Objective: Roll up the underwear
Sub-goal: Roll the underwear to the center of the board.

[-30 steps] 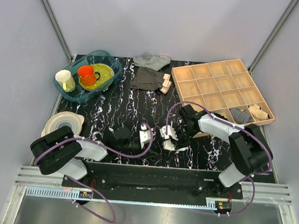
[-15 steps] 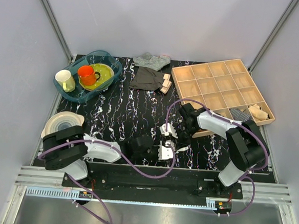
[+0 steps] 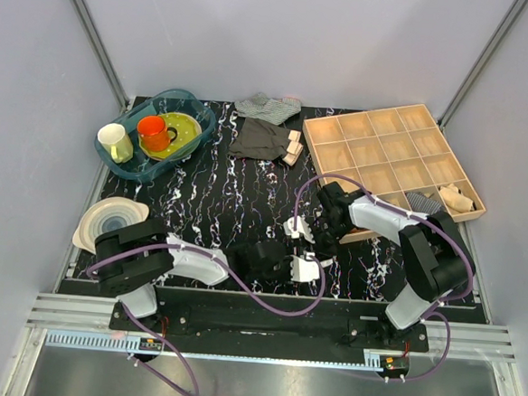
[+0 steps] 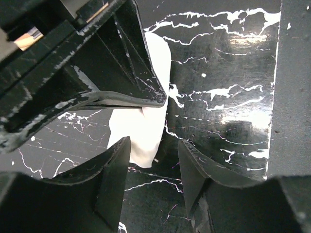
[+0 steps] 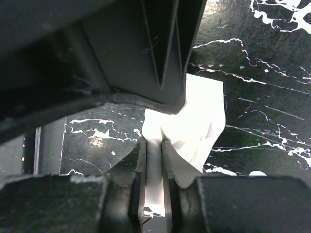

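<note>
Black marbled bench. A fold of underwear is clamped by right pincer; left pincer is seen half-open, empty, cloth just ahead.

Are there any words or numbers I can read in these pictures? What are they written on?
None can be read.
The orange cup, the wooden tray and the underwear show no writing.
Small tags on the front rail: too small to read.
</note>
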### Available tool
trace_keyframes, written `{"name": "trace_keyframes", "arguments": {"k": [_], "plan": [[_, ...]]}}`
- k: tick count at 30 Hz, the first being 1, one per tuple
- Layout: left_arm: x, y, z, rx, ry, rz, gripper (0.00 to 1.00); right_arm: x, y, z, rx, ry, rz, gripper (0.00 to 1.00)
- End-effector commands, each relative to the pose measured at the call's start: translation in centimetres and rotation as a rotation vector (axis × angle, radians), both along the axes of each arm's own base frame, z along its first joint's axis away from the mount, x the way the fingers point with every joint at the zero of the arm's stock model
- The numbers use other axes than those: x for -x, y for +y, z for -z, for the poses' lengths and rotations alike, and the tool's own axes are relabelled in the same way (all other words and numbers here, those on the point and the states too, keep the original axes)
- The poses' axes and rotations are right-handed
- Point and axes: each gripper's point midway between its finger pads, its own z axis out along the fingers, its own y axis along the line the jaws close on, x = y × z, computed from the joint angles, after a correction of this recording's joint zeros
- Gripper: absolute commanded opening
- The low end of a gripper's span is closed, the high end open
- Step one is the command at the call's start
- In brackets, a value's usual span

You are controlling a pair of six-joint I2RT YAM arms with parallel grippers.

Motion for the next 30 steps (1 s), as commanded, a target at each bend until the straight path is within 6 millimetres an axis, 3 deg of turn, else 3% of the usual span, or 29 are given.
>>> {"name": "trace_keyframes", "arguments": {"k": [1, 7, 12, 18, 20, 21, 23, 30], "plan": [[-1.1, -1.6, -1.3, 0.028, -0.056, -0.009, 0.50, 0.5, -0.5, 0.1, 0.022, 0.048, 0.022, 0.17], [-1.6, -1.8, 0.7, -0.033, -0.032, -0.029, 0.49, 0.6, -0.6, 0.1, 0.020, 0.058, 0.036, 0.18], [-1.7, -1.0, 2.7, -0.107, -0.003, -0.060, 0.29, 0.4, -0.7, -0.3, 0.014, 0.065, 0.056, 0.22], [-1.4, 0.4, 4.2, -0.145, 0.027, -0.097, 0.16, 0.6, -0.7, -0.9, -0.006, 0.095, 0.083, 0.25], [-1.3, 0.6, 3.8, -0.107, 0.032, -0.110, 0.23, 0.5, -0.8, -0.9, -0.009, 0.097, 0.096, 0.26], [-1.2, 1.1, 3.7, -0.073, 0.024, -0.121, 0.33, 0.5, -0.9, -0.8, -0.007, 0.098, 0.098, 0.26], [-1.2, 1.4, 2.4, -0.017, 0.009, -0.130, 0.36, 0.5, -1.1, -0.6, 0.002, 0.101, 0.101, 0.26], [-1.3, 2.2, 1.1, -0.015, -0.037, -0.128, 0.38, 0.6, -1.0, -0.7, -0.003, 0.108, 0.108, 0.29]]}}
